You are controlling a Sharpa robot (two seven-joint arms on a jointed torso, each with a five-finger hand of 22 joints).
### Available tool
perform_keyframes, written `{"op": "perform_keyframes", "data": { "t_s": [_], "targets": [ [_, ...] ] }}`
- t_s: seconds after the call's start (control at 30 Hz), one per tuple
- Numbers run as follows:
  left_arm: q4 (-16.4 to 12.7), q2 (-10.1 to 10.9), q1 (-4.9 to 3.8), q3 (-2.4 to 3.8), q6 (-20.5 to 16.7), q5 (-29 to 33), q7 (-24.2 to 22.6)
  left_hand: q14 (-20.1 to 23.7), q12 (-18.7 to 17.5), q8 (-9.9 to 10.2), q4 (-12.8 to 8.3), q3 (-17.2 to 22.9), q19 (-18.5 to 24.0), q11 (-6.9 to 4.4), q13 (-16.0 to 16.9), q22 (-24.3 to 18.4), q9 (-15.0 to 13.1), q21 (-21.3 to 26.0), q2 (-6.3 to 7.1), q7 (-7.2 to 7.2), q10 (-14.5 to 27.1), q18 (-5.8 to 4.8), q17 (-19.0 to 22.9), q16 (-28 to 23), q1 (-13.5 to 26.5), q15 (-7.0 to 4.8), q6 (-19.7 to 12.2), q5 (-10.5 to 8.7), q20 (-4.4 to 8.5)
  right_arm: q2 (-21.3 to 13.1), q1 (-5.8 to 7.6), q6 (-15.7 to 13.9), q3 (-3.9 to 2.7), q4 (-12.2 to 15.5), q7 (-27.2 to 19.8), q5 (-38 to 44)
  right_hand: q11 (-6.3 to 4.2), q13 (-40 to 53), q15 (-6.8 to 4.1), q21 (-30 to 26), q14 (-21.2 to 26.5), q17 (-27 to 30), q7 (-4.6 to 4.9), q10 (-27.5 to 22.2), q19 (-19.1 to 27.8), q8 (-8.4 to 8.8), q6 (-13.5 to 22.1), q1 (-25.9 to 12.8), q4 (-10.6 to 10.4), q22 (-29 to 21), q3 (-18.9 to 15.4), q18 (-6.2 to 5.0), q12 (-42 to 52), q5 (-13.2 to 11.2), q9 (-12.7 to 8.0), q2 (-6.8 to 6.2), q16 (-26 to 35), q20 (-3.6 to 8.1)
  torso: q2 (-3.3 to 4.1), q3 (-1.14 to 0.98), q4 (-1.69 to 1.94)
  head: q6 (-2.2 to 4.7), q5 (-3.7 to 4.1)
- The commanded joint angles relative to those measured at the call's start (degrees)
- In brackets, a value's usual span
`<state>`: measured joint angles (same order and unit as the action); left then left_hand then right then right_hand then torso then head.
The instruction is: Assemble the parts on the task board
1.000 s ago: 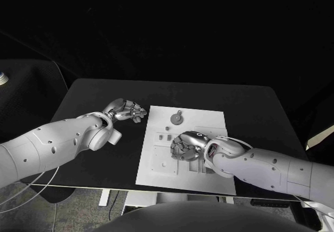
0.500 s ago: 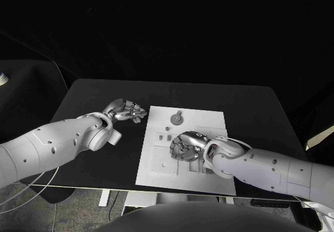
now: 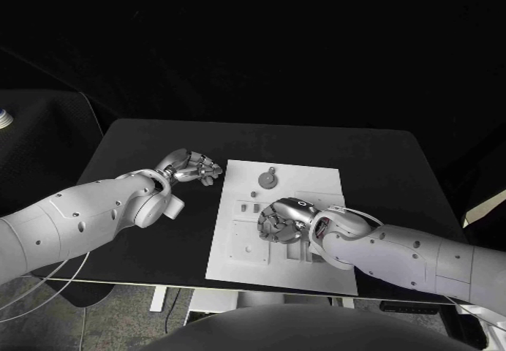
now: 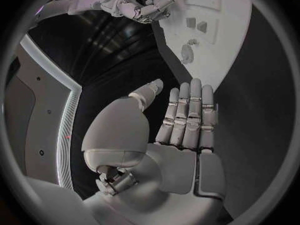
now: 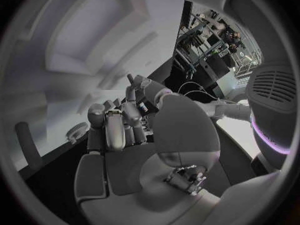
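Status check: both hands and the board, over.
Left hand part open, fingers loosely bent, beside the white rectangular task board. Right hand curled above the board's middle; what it holds is hidden. Round grey part lies untouched at the far end.

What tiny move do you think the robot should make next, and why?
Probably lift the right hand a little higher above the white task board. Its fingers are curled down over the board's middle, hiding whatever lies under them, so I cannot tell whether it holds a part. The left hand is held off the board, fingers loosely bent, holding nothing.
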<state>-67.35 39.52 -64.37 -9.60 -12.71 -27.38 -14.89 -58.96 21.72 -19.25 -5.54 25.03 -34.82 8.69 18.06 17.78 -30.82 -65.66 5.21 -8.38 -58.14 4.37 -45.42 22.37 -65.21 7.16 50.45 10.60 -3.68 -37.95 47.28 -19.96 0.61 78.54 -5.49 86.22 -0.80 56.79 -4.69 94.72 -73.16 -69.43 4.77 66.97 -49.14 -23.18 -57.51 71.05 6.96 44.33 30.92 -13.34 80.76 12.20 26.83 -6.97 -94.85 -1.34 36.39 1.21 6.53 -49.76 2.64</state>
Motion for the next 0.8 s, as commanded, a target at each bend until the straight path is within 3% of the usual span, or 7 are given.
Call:
{"op": "perform_keyframes", "data": {
  "t_s": [0.03, 0.8],
  "targets": [
    [-0.1, -0.1, -0.07, 0.05, 0.7, 0.3, -0.4, -0.1, -0.3, 0.3, 0.0, -0.2, 0.4, 0.0, 0.1, 0.1, 0.1, 0.2, -0.3, 0.12, 0.2, 0.17, 0.1, -0.2, 0.2, 0.15, -0.4, 0.18, 0.13, 0.0, -0.04, 0.7, 0.01, 0.0, 0.1, 0.7, 0.03, -0.1, 0.0, 2.7, 0.1, 0.1, 3.15, 0.0, -0.1, -0.17, -3.6, 0.0, 0.1, -0.1, 0.3, -0.78, -0.3, 0.2, 0.0, 0.69, -0.5, -0.26, -0.01, 0.0, -0.01, 0.01, 0.01],
    [-0.2, 0.0, -0.07, 0.05, 0.7, 0.3, -0.3, -0.2, -0.4, 0.3, 0.0, -0.2, 0.4, 0.0, 0.1, 0.1, 0.1, 0.3, -0.3, 0.12, 0.2, 0.16, 0.1, -0.3, 0.2, 0.15, -0.5, 0.17, 0.12, 0.3, -0.04, 1.7, 0.01, -0.5, 0.5, 1.2, 0.03, -0.1, 0.0, 2.8, 0.3, 0.3, 3.15, -0.1, 0.0, -0.14, -3.6, 0.0, 0.1, -0.1, 0.4, -0.78, -0.3, 0.2, 0.0, 0.69, -0.4, -0.25, 0.01, 0.02, -0.03, -0.1, -0.05]
  ]
}}
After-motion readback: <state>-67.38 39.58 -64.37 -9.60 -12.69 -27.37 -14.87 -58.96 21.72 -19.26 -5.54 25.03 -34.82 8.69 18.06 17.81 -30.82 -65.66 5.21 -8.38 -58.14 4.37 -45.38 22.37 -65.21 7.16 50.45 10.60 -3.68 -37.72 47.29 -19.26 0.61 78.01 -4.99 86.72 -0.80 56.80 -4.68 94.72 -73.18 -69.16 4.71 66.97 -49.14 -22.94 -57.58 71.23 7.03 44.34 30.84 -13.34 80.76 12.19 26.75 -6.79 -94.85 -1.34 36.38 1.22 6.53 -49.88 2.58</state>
